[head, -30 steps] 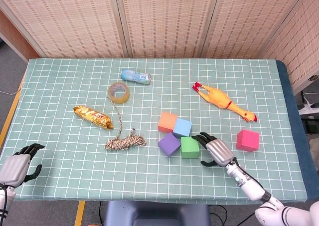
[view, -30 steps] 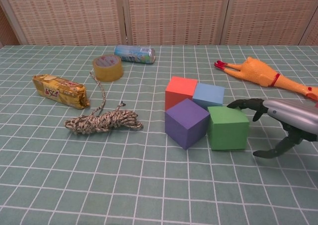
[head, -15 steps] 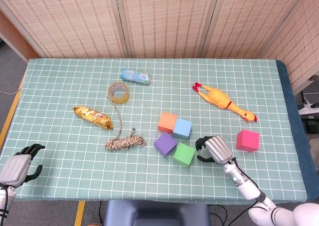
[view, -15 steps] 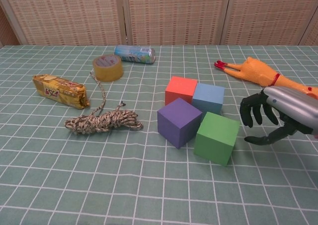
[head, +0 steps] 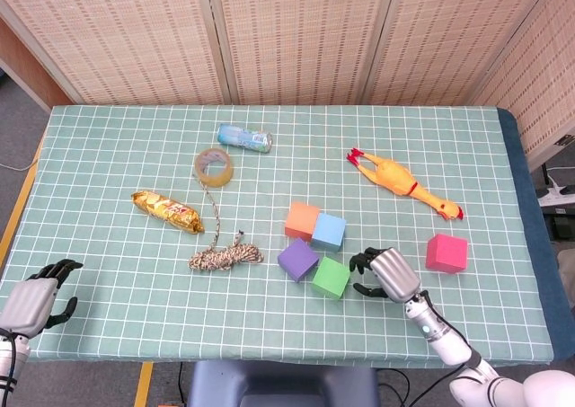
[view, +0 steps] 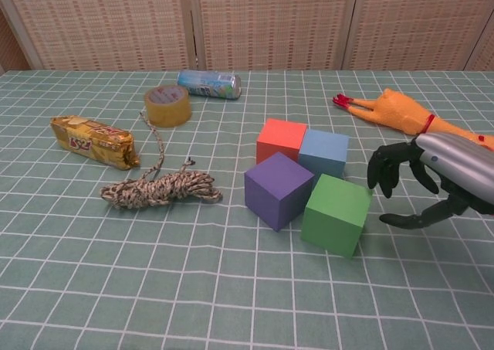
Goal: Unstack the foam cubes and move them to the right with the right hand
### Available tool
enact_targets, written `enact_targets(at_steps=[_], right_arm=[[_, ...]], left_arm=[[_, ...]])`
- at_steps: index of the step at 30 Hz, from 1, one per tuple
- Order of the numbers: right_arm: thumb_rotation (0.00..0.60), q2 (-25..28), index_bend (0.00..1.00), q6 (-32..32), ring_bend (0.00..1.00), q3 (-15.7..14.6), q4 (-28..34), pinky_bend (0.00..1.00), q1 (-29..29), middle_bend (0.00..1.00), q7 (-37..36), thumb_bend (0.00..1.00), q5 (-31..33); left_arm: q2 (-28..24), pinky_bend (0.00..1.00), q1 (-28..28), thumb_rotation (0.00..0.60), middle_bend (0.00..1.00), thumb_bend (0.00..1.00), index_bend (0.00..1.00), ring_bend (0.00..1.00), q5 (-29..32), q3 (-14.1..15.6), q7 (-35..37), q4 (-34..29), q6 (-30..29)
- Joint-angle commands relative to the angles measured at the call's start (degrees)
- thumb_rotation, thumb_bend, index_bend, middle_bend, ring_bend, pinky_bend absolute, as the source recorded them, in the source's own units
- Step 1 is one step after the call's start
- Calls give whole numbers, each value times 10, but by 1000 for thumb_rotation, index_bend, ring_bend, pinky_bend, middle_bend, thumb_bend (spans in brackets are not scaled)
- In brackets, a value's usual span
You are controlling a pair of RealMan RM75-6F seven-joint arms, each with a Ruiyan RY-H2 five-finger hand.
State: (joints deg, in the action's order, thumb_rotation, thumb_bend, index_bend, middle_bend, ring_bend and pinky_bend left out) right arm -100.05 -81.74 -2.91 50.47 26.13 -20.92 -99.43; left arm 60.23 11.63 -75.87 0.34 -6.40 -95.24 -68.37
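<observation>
Four foam cubes sit clustered mid-table: orange cube [head: 302, 219] and blue cube [head: 329, 231] behind, purple cube [head: 299, 259] and tilted green cube [head: 331, 277] nearer me; pink cube [head: 446, 252] lies alone, far right.

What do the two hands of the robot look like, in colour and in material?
Both look alike. The right hand has a smooth silver shell over its back and slim black fingers; behind it a narrow silver-white wrist leads to a rounded white arm. The left hand, seen only in the head view, shows the same silver back and black fingers. Black cables are visible, but no sleeves.
</observation>
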Motion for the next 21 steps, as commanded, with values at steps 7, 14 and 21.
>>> enact_targets(at_steps=[7,14,21], right_arm=[[600,7,316,27,307,-14,35,691,13,372,-3,68,-8],[600,-8,267,23,234,-8,32,655,14,300,36,64,-9],[600,-13,218,13,218,-2,38,591,2,271,99,62,-1]], left_arm=[[0,370,0,600,170,463,213,191,0,0,-1,0,-1],[-1,369,-1,600,170,463,213,191,-1,0,2,0,-2],[-4,370,-2,600,170,463,213,190,-8,2,10,-1,-3]])
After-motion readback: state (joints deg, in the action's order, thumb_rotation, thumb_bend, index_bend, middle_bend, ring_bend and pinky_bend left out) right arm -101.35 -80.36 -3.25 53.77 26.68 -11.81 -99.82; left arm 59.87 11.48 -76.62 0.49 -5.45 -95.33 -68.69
